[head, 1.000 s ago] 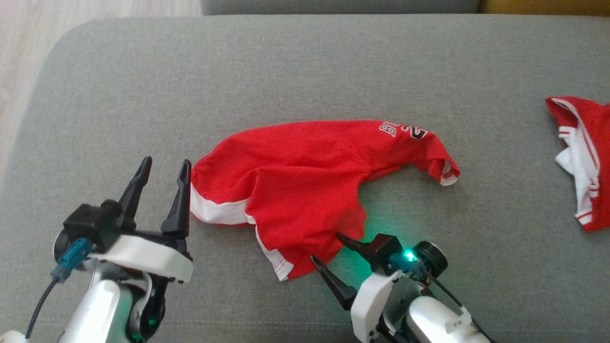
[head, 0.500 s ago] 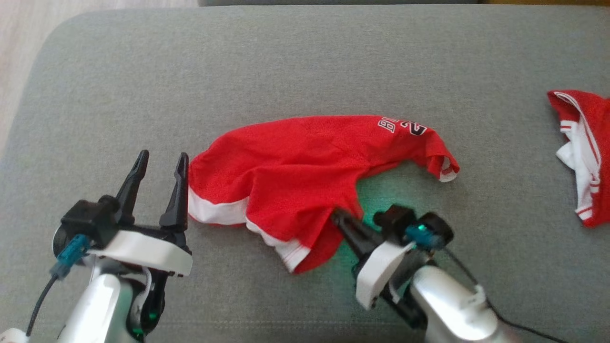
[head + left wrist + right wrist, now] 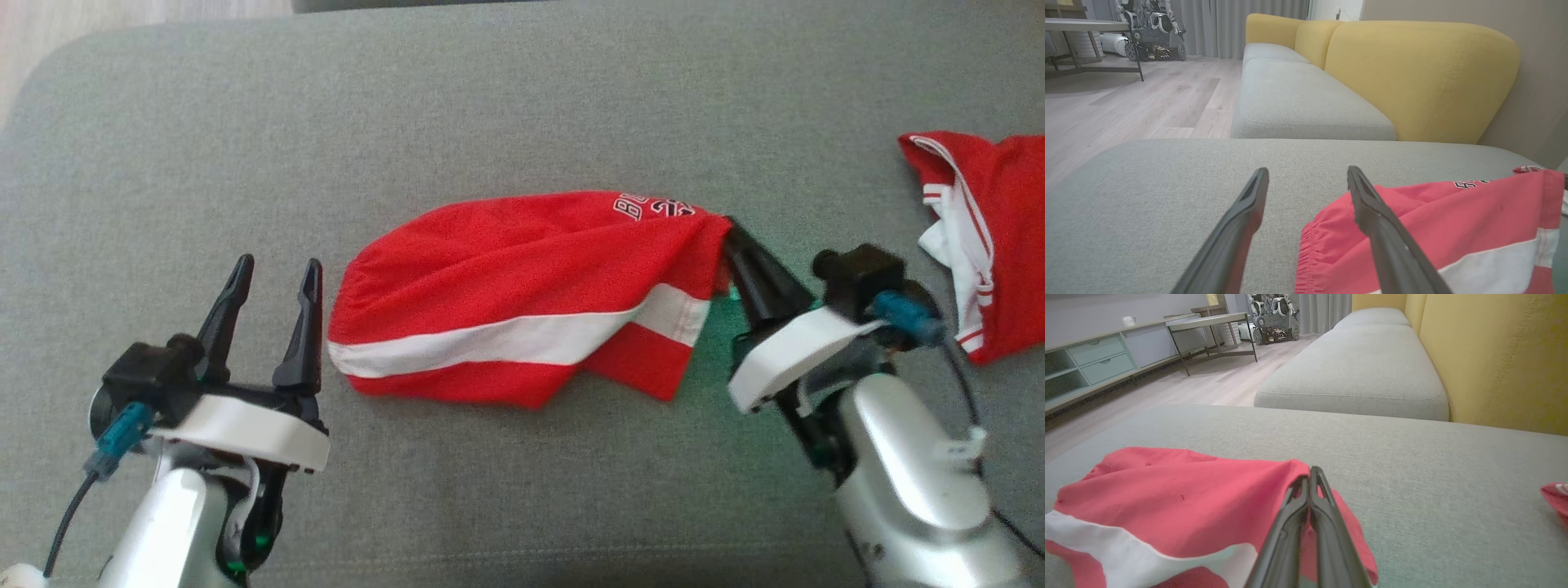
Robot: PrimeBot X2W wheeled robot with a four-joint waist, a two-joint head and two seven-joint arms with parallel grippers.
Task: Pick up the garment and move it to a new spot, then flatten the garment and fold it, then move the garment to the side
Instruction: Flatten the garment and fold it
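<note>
The red shorts (image 3: 506, 278) lie mid-way across the grey sofa cushion (image 3: 490, 98), their long axis running left to right. The right gripper (image 3: 731, 233) is clamped on their far-right corner, fingers pressed together over the cloth. The left gripper (image 3: 278, 265) stands spread and empty just beside the shorts' gathered left end, so it is the nearer arm there. Another red-and-white garment (image 3: 996, 212) lies well apart, further right.

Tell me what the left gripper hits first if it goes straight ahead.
Likely bare cushion: the left gripper points alongside the shorts, whose near edge it might brush. Depth is unclear.
</note>
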